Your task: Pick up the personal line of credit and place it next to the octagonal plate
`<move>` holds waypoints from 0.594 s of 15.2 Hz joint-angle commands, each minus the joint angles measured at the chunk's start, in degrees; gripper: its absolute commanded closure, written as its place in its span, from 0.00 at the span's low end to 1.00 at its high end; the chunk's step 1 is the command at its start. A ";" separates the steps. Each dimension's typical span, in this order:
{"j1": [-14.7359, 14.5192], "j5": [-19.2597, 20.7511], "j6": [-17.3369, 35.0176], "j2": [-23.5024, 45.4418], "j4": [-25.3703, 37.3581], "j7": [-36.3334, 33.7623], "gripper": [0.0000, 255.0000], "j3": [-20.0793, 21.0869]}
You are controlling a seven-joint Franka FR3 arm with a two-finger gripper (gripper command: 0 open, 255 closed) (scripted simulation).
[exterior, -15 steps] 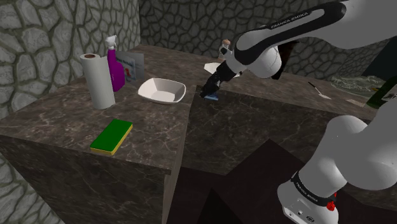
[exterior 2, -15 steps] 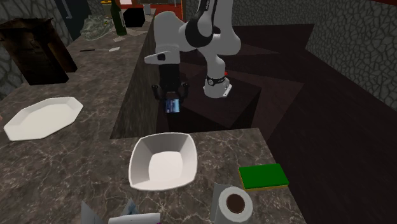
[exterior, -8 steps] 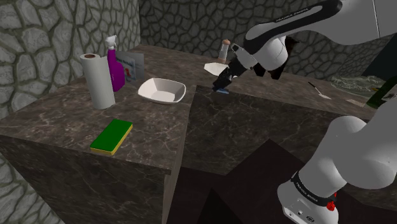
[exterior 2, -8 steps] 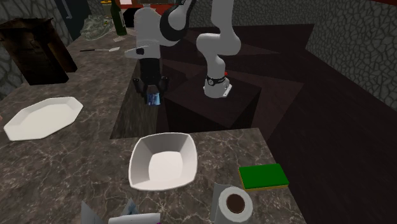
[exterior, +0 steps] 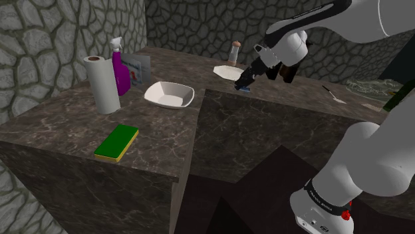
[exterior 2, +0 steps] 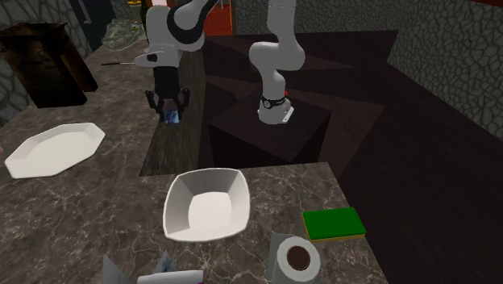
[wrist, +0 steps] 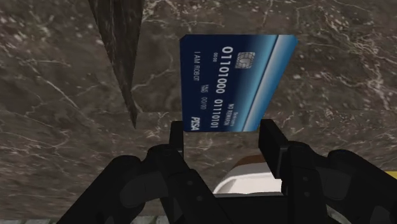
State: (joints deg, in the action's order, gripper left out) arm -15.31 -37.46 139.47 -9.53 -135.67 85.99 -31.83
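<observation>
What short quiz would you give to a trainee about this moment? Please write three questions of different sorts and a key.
1. True or false: the tool is shut on the blue card.
2. Choose one: the spray bottle beside the paper towel roll is A) purple, B) yellow, C) orange.
3. Fill in: in the second exterior view, the white dish nearer the green sponge is the square ____, not the octagonal plate.
Key: 1 true; 2 A; 3 bowl.
</observation>
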 commanded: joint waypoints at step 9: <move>6.46 -6.93 -15.30 14.46 15.98 14.60 1.00 -9.67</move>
State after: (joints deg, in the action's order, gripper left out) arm -9.79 -43.56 126.46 2.94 -122.22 99.35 -40.66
